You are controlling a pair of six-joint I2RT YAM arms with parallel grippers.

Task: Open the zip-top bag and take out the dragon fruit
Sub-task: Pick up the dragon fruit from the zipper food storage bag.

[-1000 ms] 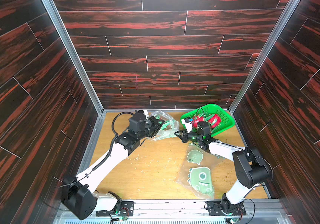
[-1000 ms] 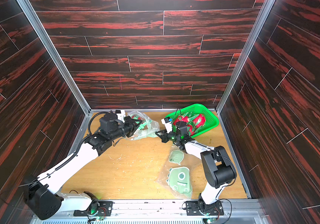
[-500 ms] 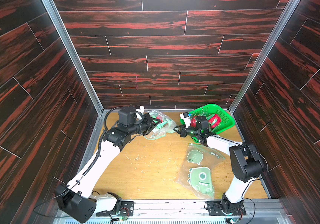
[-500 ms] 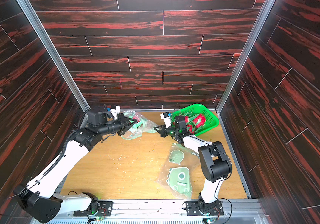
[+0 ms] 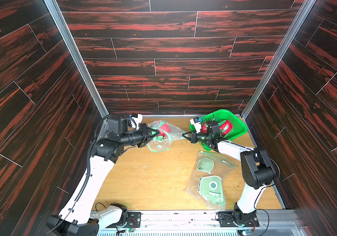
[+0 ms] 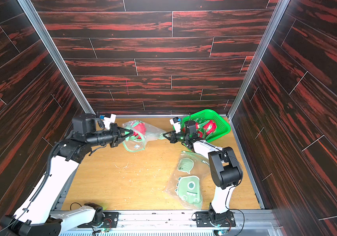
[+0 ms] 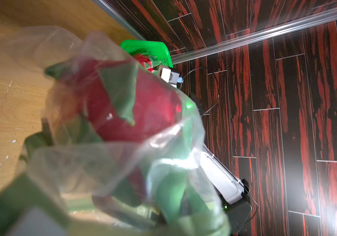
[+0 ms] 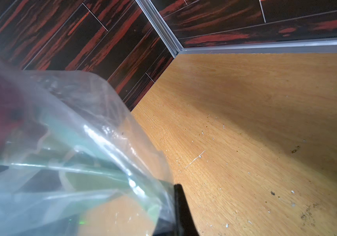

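Top views, both: zip-top bag (image 5: 173, 131) drawn leftward since a second ago, left arm reared up. Left jaws and right jaws both pinched shut on its film. One dragon fruit (image 5: 164, 130) not yet out; mouth apparently open, so extraction judged near. Others in green basket (image 5: 240, 124). Spare bag (image 5: 210, 177) flat on worktop (image 5: 153, 183): monster print, lettering too small to read.

1 dragon fruit (image 5: 163, 130) in bag (image 5: 175, 131) — bag left of basket (image 5: 238, 125).

The left arm (image 5: 102, 147) now sits farther left, and the left gripper (image 5: 157, 133) has the bag (image 5: 173, 132) and the dragon fruit (image 5: 163, 130) inside it shifted leftward. The right gripper (image 5: 183, 135) is now farther from the near edge, and the bag spreads wider between both grippers.
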